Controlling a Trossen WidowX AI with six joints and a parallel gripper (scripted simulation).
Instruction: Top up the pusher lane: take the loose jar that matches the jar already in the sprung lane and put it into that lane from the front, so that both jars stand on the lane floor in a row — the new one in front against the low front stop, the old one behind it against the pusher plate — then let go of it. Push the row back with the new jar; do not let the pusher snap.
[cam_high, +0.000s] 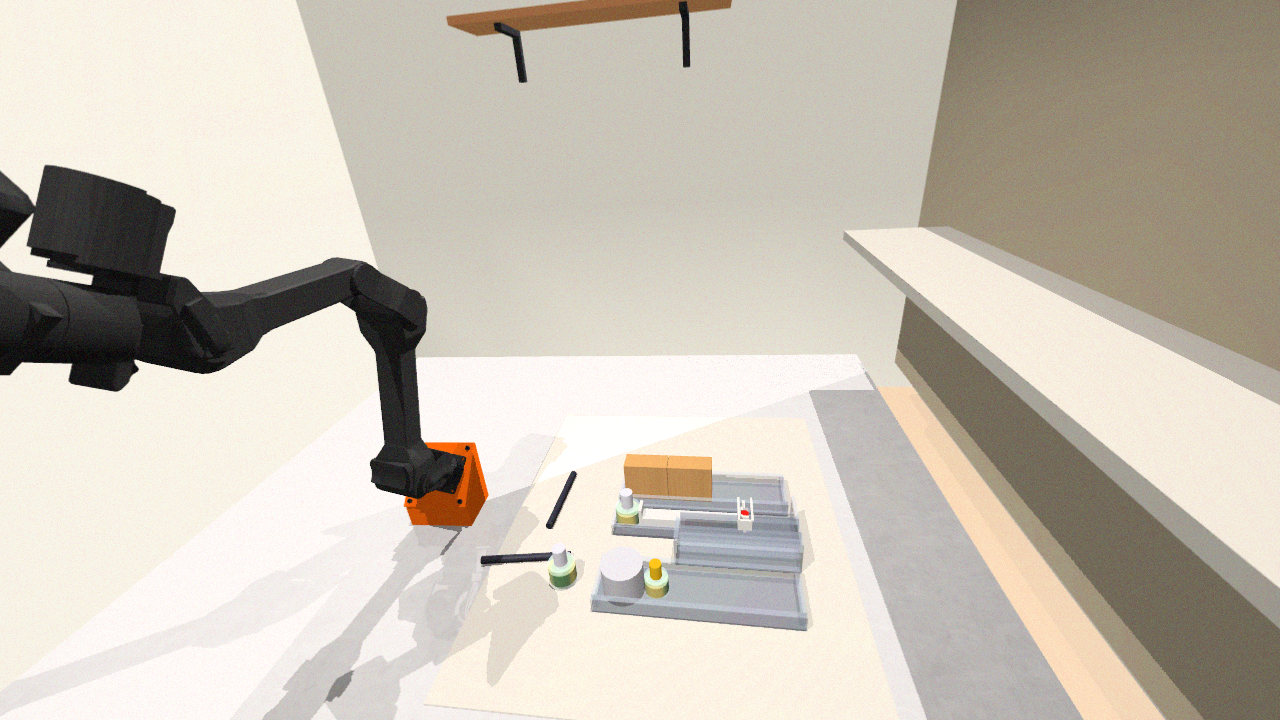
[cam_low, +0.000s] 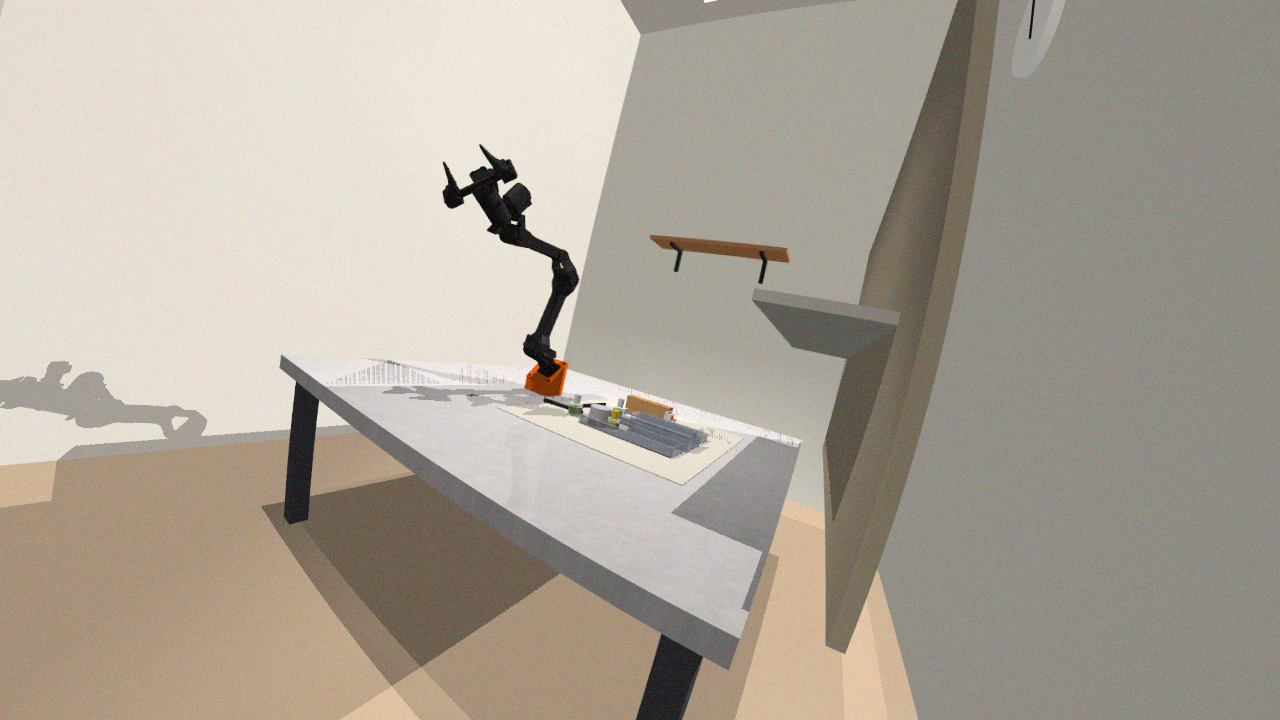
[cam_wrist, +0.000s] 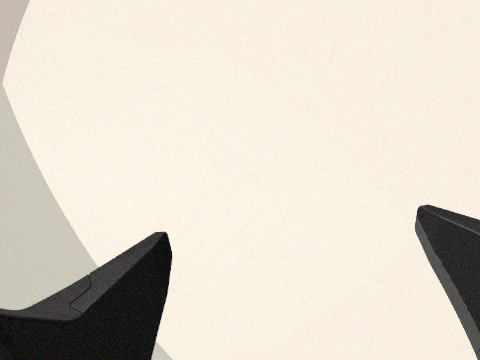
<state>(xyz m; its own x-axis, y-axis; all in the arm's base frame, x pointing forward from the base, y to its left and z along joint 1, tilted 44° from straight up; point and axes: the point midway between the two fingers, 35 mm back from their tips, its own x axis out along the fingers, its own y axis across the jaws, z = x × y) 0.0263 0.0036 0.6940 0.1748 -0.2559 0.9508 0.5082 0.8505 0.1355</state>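
Observation:
My gripper (cam_low: 463, 154) (cam_wrist: 300, 232) is open and empty, raised high above the table and far from the jars; it is outside the top view. In the top view, a jar with a white cap and yellowish body (cam_high: 628, 513) stands at the near-left end of the narrow sprung lane (cam_high: 657, 530). A white piece with a red mark (cam_high: 744, 514) sits farther along that lane. A green jar with a white cap (cam_high: 562, 573) (cam_low: 575, 409) stands loose on the mat. A yellowish jar with an orange cap (cam_high: 656, 584) stands in the wide front tray (cam_high: 707, 616). The pusher plate is too small to make out.
A grey cylinder (cam_high: 621, 574) stands beside the orange-capped jar. Brown boxes (cam_high: 667, 475) (cam_low: 648, 406) stand in the back tray. Two black rods (cam_high: 562, 499) (cam_high: 516, 558) lie left of the trays. A wooden shelf (cam_high: 590, 14) (cam_low: 720, 248) hangs on the wall.

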